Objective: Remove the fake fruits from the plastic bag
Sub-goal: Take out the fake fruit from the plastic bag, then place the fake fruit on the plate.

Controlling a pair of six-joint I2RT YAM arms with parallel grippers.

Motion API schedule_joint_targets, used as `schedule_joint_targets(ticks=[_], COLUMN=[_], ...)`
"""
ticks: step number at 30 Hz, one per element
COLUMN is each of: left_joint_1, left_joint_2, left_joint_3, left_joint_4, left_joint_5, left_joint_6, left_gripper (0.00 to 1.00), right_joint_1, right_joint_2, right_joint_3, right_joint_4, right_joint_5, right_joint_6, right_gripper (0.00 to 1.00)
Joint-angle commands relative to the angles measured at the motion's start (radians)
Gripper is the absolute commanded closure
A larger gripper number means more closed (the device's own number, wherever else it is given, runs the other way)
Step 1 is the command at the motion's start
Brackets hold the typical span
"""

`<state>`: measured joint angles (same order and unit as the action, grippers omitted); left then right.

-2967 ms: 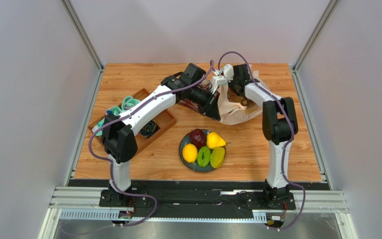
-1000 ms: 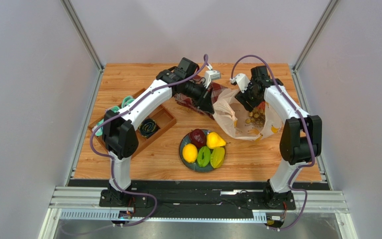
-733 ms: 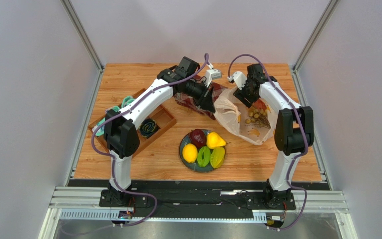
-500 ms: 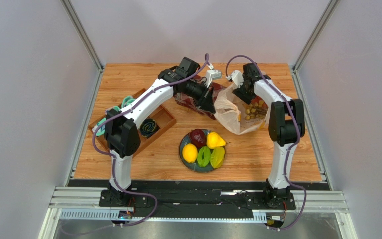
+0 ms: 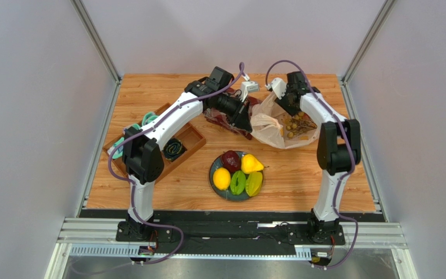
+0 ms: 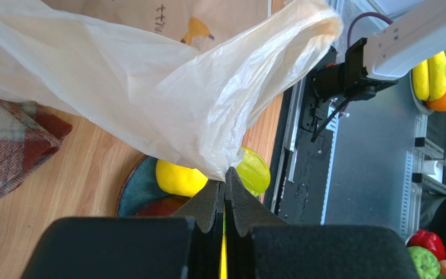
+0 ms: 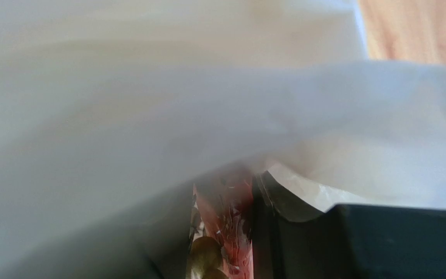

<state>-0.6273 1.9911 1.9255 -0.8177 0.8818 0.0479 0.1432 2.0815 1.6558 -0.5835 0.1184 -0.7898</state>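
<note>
The beige plastic bag (image 5: 272,127) lies at the back right and fills the left wrist view (image 6: 150,87). My left gripper (image 5: 247,127) is shut on its edge (image 6: 225,172). My right gripper (image 5: 292,110) is at the bag's back, draped in plastic. In the right wrist view something red fills the narrow gap of the gripper (image 7: 224,232), with a grape (image 7: 205,250) beside it. The grape bunch (image 5: 294,123) shows inside the bag. The plate (image 5: 215,168) holds a dark red fruit (image 5: 230,160), lemon (image 5: 222,178), yellow pear (image 5: 251,164) and two green pieces (image 5: 238,182).
A wooden tray (image 5: 191,139) with coiled black and teal items stands at the left. A red plaid cloth (image 5: 218,122) lies under my left arm, left of the bag, and shows in the left wrist view (image 6: 10,139). Metal rails border the table.
My right gripper has shifted a little at the bag's back. The bag has changed shape a little. My left arm has held still.
</note>
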Motion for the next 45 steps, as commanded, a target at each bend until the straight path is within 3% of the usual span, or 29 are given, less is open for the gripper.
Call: schedule_joint_targets(ticks=[1, 14, 20, 24, 27, 28, 30, 45], left_joint_1=[0.003, 0.06, 0.067, 0.067, 0.074, 0.077, 0.092, 0.319], left_joint_2=[0.024, 0.09, 0.097, 0.058, 0.017, 0.005, -0.041, -0.383], left_joint_3=[0.044, 0.141, 0.144, 0.099, 0.083, 0.078, 0.05, -0.161], left_joint_4=[0.055, 0.111, 0.146, 0.186, 0.18, 0.178, 0.178, 0.19], left_joint_5=[0.016, -0.015, 0.044, 0.097, 0.079, 0.062, 0.022, -0.04], left_joint_6=[-0.034, -0.106, -0.192, -0.249, -0.269, -0.278, -0.292, -0.296], left_gripper=[1.0, 1.0, 0.99, 0.81, 0.6, 0.27, 0.02, 0.04], right_joint_1=[-0.014, 0.008, 0.301, 0.456, 0.54, 0.558, 0.591, 0.702], right_joint_2=[-0.303, -0.681, -0.909, -0.908, -0.851, -0.835, -0.792, -0.54], right_joint_3=[-0.05, -0.022, -0.178, -0.248, -0.258, -0.263, -0.278, -0.304], right_joint_4=[0.009, -0.39, -0.429, -0.447, -0.458, -0.457, -0.432, -0.418], right_joint_5=[-0.27, -0.611, -0.499, -0.48, -0.481, -0.48, -0.48, -0.577], right_joint_6=[0.106, 0.227, 0.074, 0.051, 0.038, 0.037, 0.029, 0.058], right_gripper=[0.76, 0.75, 0.74, 0.73, 0.73, 0.73, 0.73, 0.73])
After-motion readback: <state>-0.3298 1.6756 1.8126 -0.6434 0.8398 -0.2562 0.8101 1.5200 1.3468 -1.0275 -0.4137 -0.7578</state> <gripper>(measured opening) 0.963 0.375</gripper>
